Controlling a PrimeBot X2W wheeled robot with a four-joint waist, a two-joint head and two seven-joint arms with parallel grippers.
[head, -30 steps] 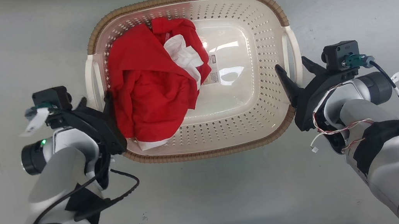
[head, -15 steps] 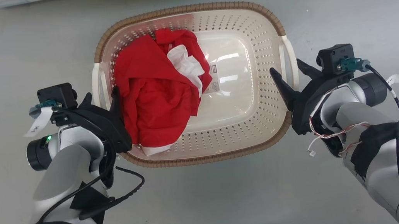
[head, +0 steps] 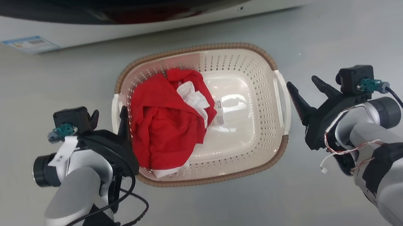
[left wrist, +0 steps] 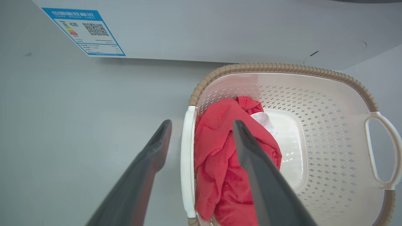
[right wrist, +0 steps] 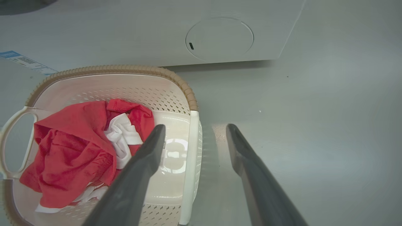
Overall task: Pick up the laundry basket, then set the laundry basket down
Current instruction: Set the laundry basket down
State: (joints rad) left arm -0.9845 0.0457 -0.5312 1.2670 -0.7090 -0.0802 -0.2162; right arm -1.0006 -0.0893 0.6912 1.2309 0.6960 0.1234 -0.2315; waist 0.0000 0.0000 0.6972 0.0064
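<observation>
The laundry basket (head: 256,81) sits on the grey floor, cream with perforated walls and a brown woven rim. A red garment (head: 165,134) wrapped around white cloth (head: 193,98) fills its left half. My left gripper (head: 109,114) is open, its fingers either side of the white left handle (left wrist: 187,157), the inner finger over the red garment (left wrist: 220,169). My right gripper (head: 302,83) is open beside the right handle (head: 284,101). In the right wrist view that handle (right wrist: 192,157) lies between the right gripper's (right wrist: 195,126) two fingers. Neither gripper grips anything.
A white washing machine (head: 172,18) with a dark door stands just beyond the basket (right wrist: 125,68). It carries a blue label (left wrist: 84,31) and a round cap (right wrist: 220,39). Bare grey floor lies to the left, to the right and in front.
The head camera has shifted: the basket looks smaller and lower, and the machine has come into view. My right inner finger was over the basket wall and now stands outside the handle. Both grippers stay open.
</observation>
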